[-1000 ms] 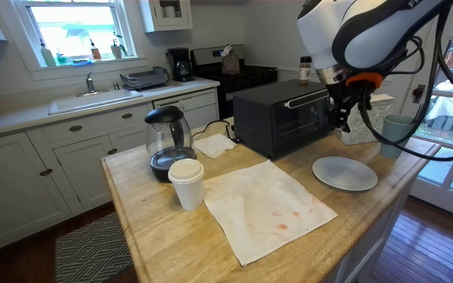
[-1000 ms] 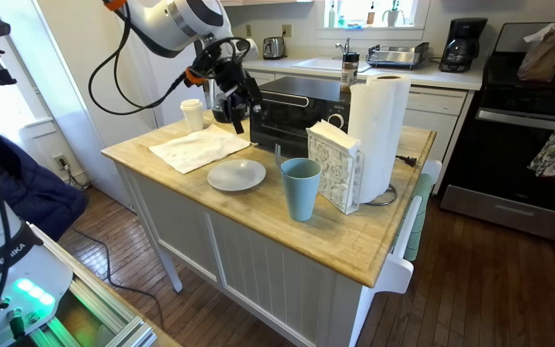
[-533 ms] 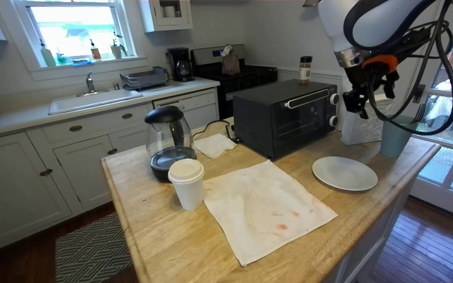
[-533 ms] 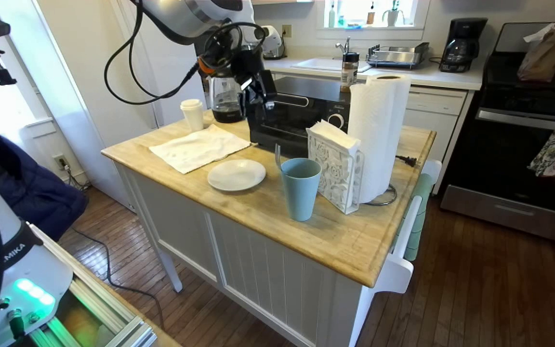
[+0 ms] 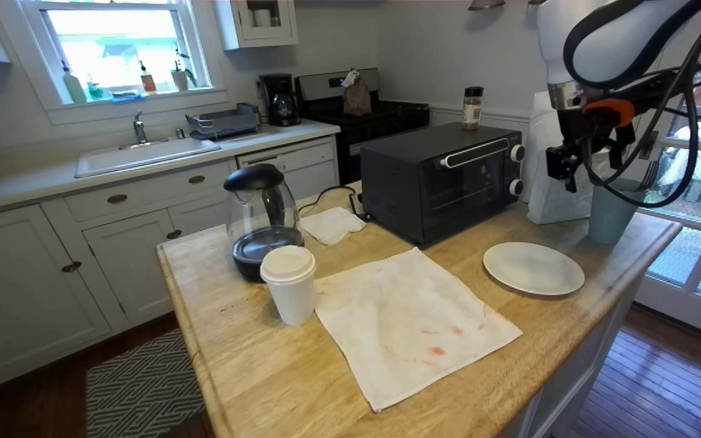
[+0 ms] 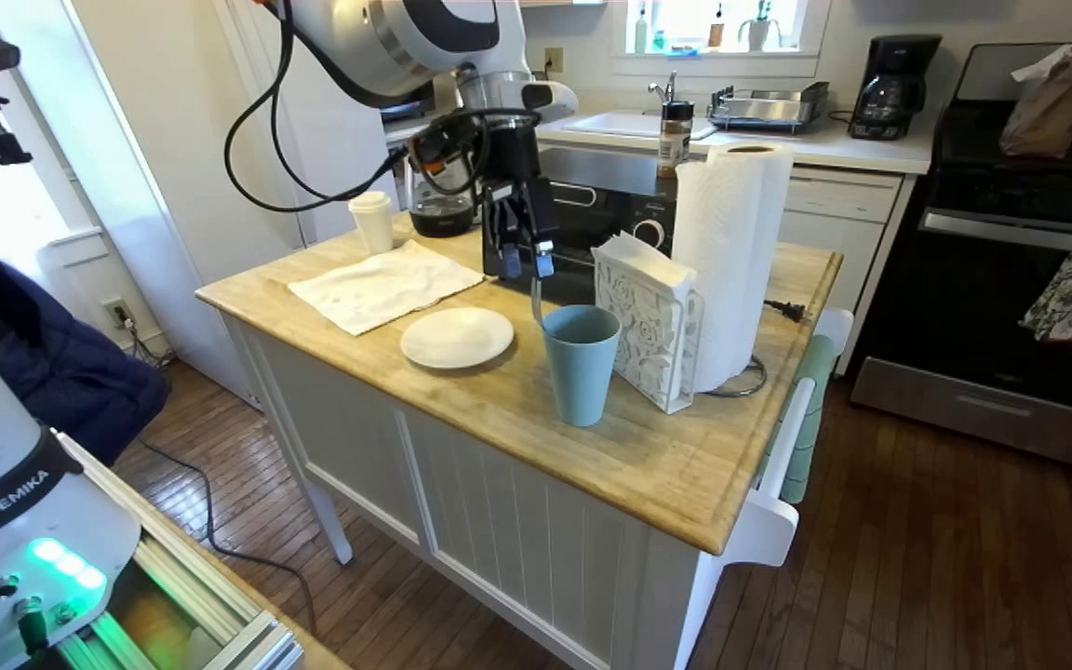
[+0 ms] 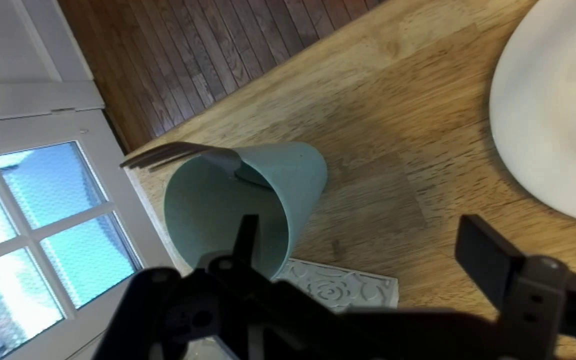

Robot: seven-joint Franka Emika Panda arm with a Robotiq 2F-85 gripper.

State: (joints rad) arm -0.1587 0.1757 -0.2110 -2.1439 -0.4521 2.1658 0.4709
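Arm (image 6: 424, 42) reached in from upper left in an exterior view; gripper (image 6: 528, 263) pointed down, jaws wide apart, nothing held. Rightward on the wooden tabletop (image 6: 676, 470) stood: one fork (image 6: 537, 302) leaning in one blue cup (image 6: 581, 372), one napkin holder (image 6: 643, 335), one paper-towel roll (image 6: 730, 261).

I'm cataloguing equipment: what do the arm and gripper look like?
The arm has rounded white housings, black trim, an orange part and black cables. Its base bears green lights and a black band lettered EMIKA. The gripper is mostly black and blocky.
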